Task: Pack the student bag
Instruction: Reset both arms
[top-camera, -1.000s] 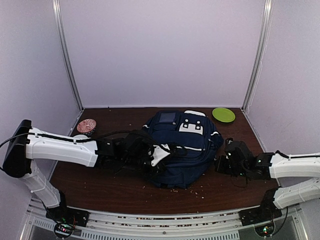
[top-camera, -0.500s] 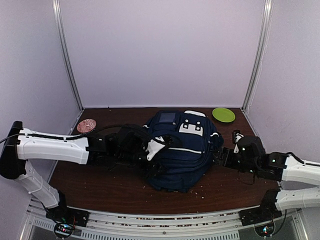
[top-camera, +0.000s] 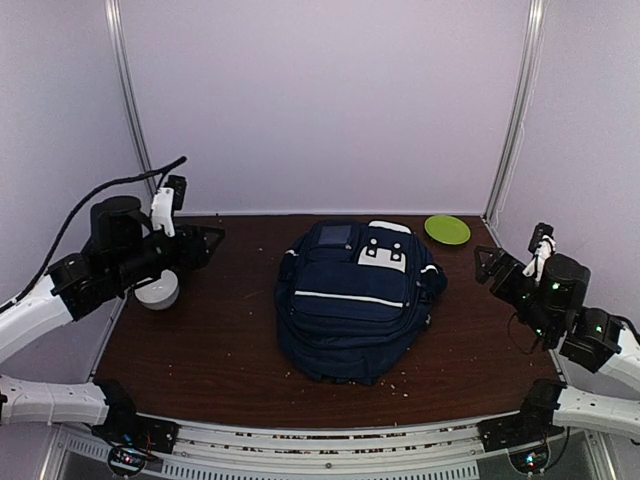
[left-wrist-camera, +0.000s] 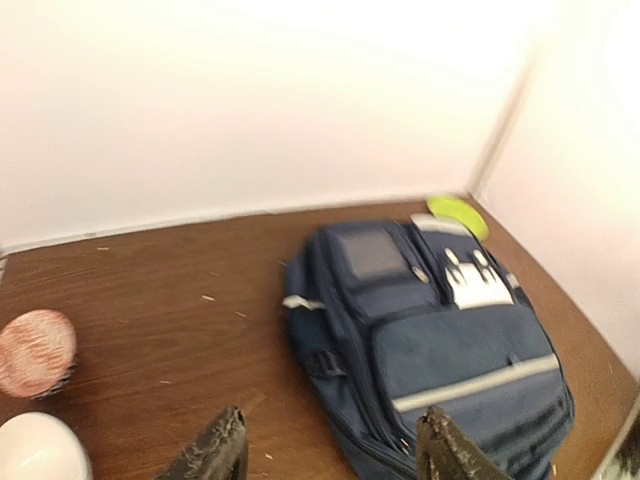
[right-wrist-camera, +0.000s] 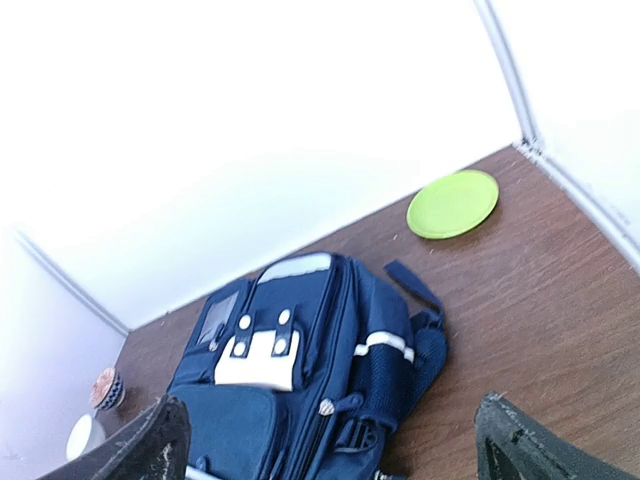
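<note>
Both arms are up in the air, one at each side of the table. The left arm is bent, and the left gripper points toward the middle. Its two fingers are spread wide with nothing between them. The right gripper is lifted too, with its fingers wide apart and holding nothing. The student bag lies flat on the table between the two grippers, lower than both and touching neither. A white bowl sits below the left gripper, a bit to its left. A green plate lies ahead of the right gripper, by the back corner.
</note>
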